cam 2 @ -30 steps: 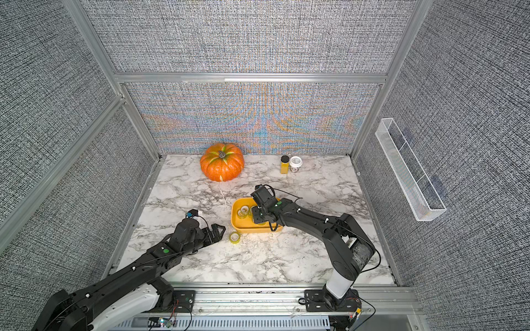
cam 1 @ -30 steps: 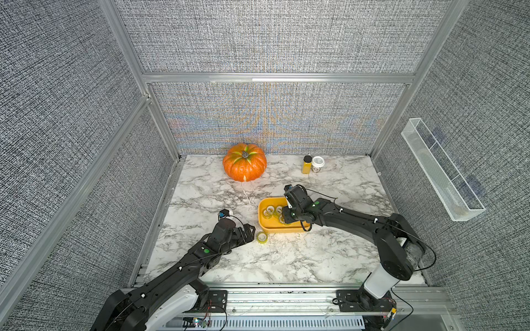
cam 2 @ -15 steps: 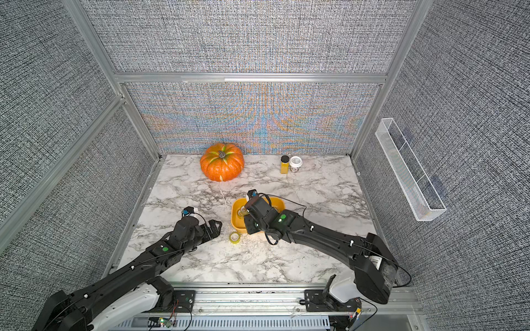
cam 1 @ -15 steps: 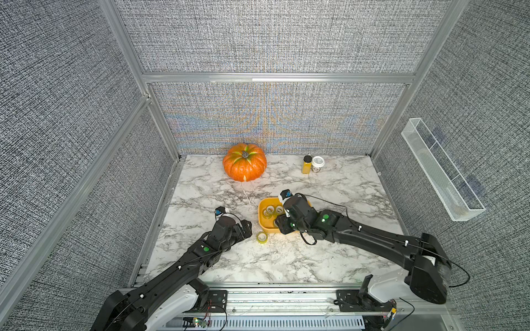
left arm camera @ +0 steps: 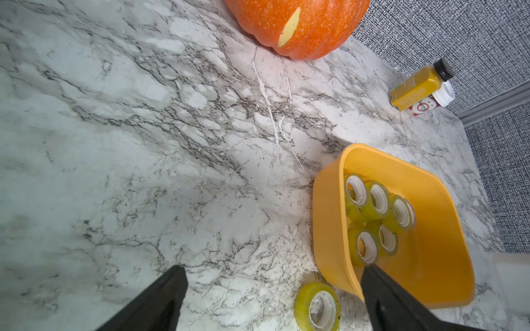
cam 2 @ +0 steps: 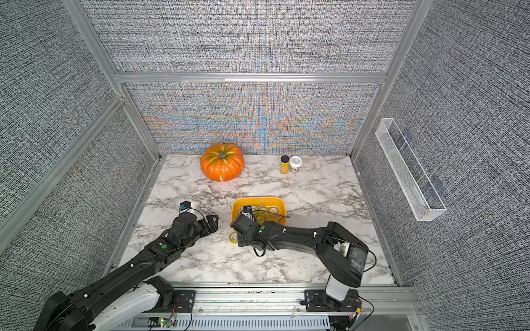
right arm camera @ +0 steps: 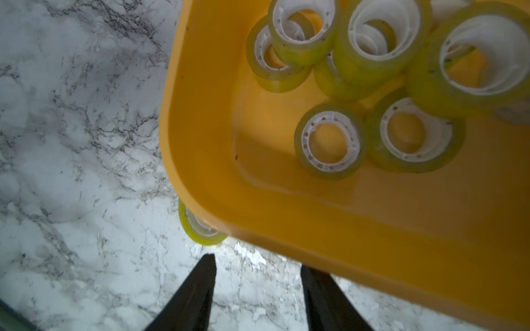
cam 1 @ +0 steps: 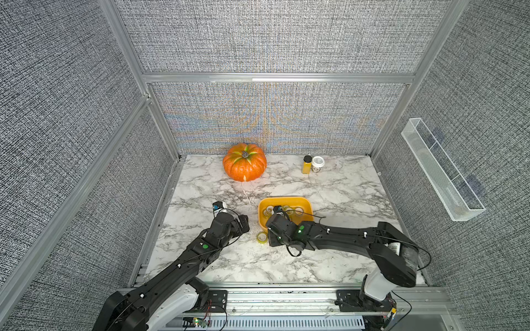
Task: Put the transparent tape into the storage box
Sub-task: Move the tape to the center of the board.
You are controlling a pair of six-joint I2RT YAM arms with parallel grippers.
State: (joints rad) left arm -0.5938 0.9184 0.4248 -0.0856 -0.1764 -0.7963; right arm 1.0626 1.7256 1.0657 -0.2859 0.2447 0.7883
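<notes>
Right wrist: right gripper (right arm camera: pixel 258 262) spread, empty, above table (right arm camera: pixel 86 143) beside box (right arm camera: pixel 200 129); several rolls (right arm camera: pixel 329 142) lie in box, one roll (right arm camera: pixel 198 229) sits outside by its corner; left gripper (left arm camera: pixel 274 269) spread, empty.

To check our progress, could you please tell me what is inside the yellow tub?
Several tape rolls lie in the tub, some stacked, hiding any beneath. In a top view the right arm covers its near part. One roll lies outside on the table.

Marble table (cam 1: pixel 329 258) holds pumpkin (cam 1: pixel 244 162), bottle (cam 1: pixel 307 165), jar (cam 1: pixel 317 163), storage box (cam 1: pixel 284 198), tape roll (cam 1: pixel 261 237).
</notes>
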